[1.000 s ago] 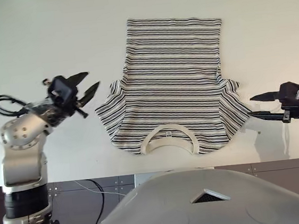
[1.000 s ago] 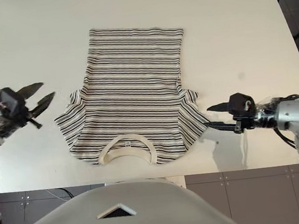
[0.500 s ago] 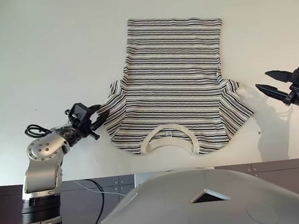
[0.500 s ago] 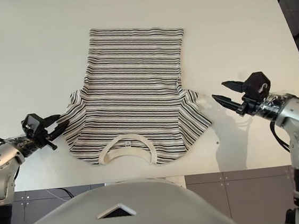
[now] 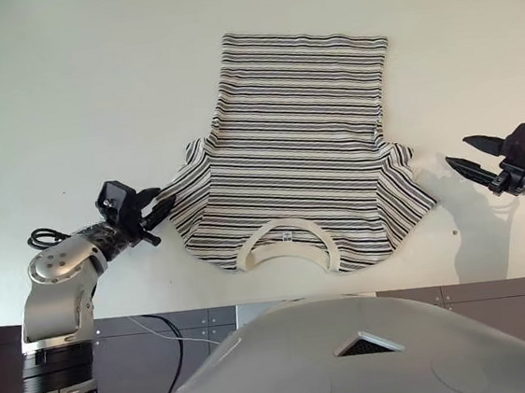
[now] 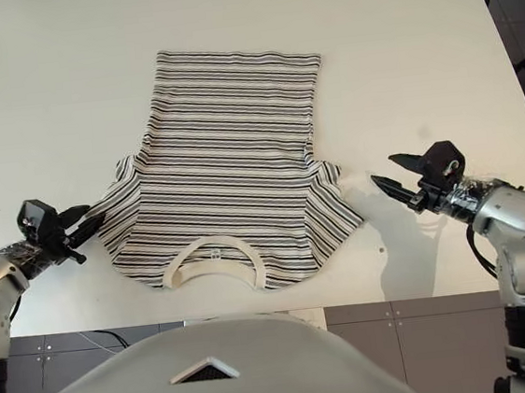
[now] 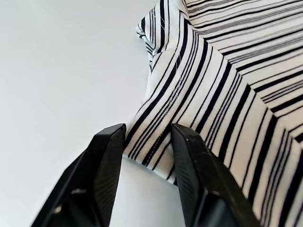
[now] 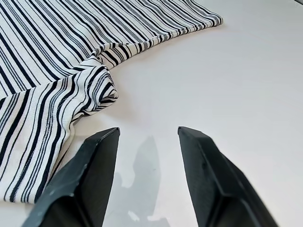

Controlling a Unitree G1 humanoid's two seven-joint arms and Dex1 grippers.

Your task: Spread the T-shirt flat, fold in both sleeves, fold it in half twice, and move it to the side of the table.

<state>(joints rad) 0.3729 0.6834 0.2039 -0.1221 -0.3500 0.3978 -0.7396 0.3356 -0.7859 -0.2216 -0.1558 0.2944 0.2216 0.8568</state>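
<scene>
1. striped t-shirt (image 5: 299, 146) spread front-up on the white table (image 5: 61, 67), roughly in the middle between the two arms.
2. collar (image 5: 280, 226) at the near edge, straight hem (image 5: 302, 40) at the far end.
3. both sleeves out to the sides, not folded in; some rumpling of cloth where each meets the body.
4. left sleeve (image 5: 187, 190) reaching out to the left gripper (image 5: 157, 205), low at the near left of the table.
5. in the left wrist view, fingers of that gripper parted, one on each side of the sleeve's striped corner, cloth lying between them and touching or nearly touching both; no clear pinch to be seen.
6. right sleeve (image 5: 411, 181) lying loose with a small bunched fold at its far side.
7. right gripper (image 5: 458, 151) at the near right, just beside that sleeve but apart from it, pointing at it.
8. fingers of the right gripper wide apart, holding nothing, bare table between them.
</scene>
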